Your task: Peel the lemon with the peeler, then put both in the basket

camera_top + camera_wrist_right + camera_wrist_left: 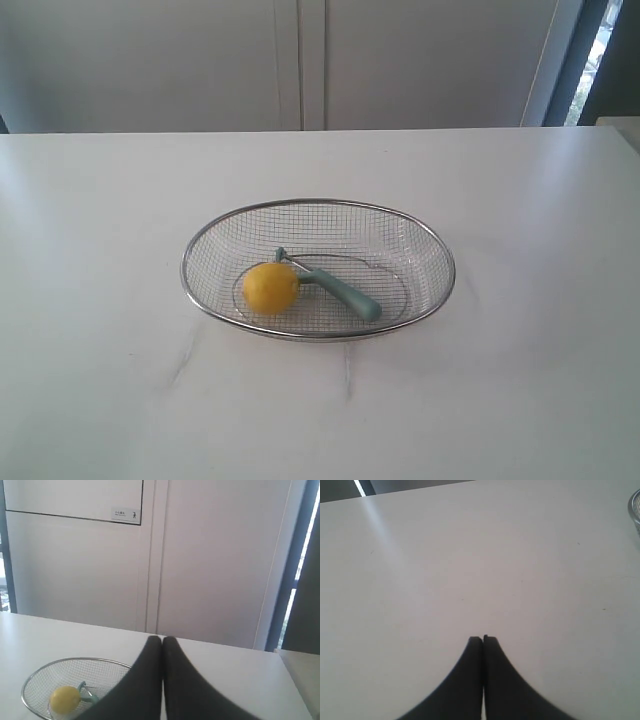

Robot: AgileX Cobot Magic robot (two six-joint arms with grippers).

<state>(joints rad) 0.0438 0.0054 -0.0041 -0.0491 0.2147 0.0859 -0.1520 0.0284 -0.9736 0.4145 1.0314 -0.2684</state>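
Both things I need sit inside the basket [320, 201], which stands mid-worktop [520, 380]. The lemon [270, 288] rests on the mesh toward the left end. The peeler [345, 293] lies just beside it, its head up against the fruit and its handle angling away toward the right.

My left claw [483, 639] is pressed fully together over bare worktop, holding nothing, with only a sliver of the basket rim at the edge of its view. My right claw [162, 639] is likewise closed and empty, raised and looking out level towards the cabinets, with the basket partly in view at the lower left.

I judge the lemon to be light and firm, but round and waxy, so it may roll or squirt out. I'd take it across its widest part with steady pressure.

The peeler looks stiff and very light. The handle's middle is the place to grip, well clear of the blade. It lies flat on the mesh, so my fingertips could catch the wire, and the basket itself may slide if nudged.
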